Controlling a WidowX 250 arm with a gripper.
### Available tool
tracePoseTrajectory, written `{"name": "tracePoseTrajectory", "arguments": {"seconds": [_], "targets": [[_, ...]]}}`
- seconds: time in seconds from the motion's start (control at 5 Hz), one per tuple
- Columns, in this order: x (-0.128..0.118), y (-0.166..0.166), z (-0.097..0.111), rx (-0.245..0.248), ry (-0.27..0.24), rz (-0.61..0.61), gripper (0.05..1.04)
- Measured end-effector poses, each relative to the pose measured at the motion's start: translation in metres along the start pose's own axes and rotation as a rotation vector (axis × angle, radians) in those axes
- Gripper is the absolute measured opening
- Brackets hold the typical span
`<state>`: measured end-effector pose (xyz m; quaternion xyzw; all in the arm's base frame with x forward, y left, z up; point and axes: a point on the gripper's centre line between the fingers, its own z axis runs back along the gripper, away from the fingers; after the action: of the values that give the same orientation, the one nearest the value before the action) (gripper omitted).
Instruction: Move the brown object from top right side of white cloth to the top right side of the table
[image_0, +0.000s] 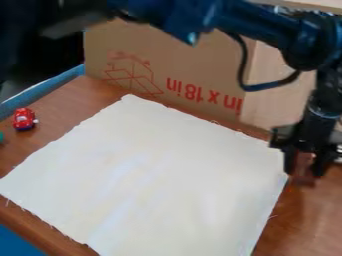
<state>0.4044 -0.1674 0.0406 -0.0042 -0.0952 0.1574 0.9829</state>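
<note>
Brown object (303, 172) — between the fingers of the gripper (306, 167).

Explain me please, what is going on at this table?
A blue robot arm has its gripper at the right side of the table, just past the right corner of the white cloth. The brown object is between its fingers, off the cloth. I cannot tell if it touches the table. A red toy car stands left of the cloth.
</note>
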Motion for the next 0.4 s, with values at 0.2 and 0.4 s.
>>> {"name": "tracePoseTrajectory", "arguments": {"seconds": [0.2,0.4], "targets": [[-0.0117,-0.0217,-0.0138,0.038,0.009,-0.061,0.54],[-0.0188,-0.0286,-0.0182,0.054,-0.003,-0.087,0.54]]}}
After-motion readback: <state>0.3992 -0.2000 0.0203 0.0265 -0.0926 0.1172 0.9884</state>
